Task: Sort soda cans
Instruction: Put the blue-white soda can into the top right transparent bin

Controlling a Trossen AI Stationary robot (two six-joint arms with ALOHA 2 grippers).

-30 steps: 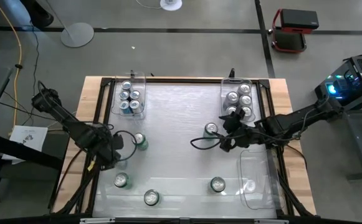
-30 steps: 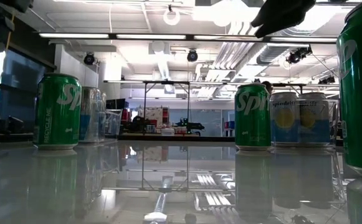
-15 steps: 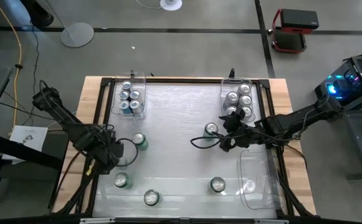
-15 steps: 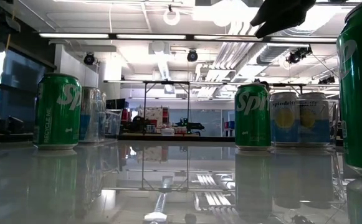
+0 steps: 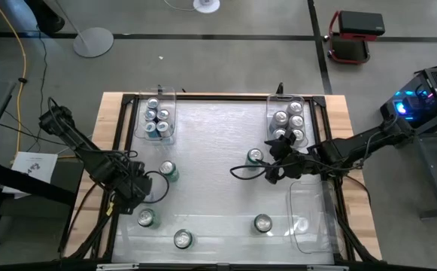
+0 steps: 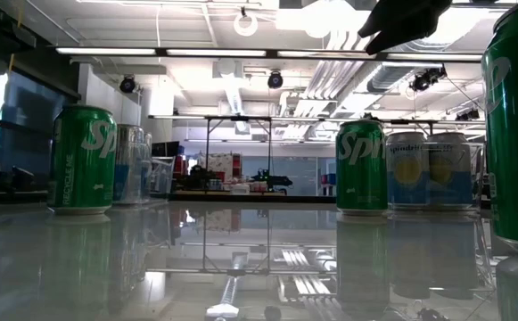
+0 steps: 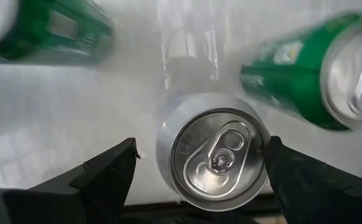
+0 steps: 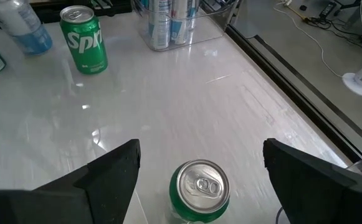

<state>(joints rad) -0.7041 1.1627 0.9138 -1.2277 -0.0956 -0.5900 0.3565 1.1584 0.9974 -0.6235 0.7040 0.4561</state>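
Observation:
A silver-sided soda can (image 7: pixel 213 154) stands upright below my left gripper (image 7: pixel 201 146). That gripper is open and points down, with a finger to each side above the can's top. In the high view this can (image 5: pixel 146 218) is near the table's left edge, mostly hidden under my left gripper (image 5: pixel 137 193). My right gripper (image 8: pixel 200 149) is open and slants down over an upright green can (image 8: pixel 199 190), which is also the green can (image 5: pixel 256 156) in the high view. Other loose cans (image 5: pixel 168 171), (image 5: pixel 182 239), (image 5: pixel 262 223) stand on the table.
Two clear bins hold several cans each, one at the far left (image 5: pixel 158 134) and one at the far right (image 5: pixel 288 139). A third clear bin (image 5: pixel 308 218) lies at the near right. Green cans (image 7: pixel 305 68), (image 7: pixel 50 28) stand close beside the silver one. A black frame (image 5: pixel 226 96) rims the table.
My left gripper has moved a little toward the table's near edge and down, toward the silver can, and has rolled about its own pointing line. Its fingers stay open. The cans have not moved.

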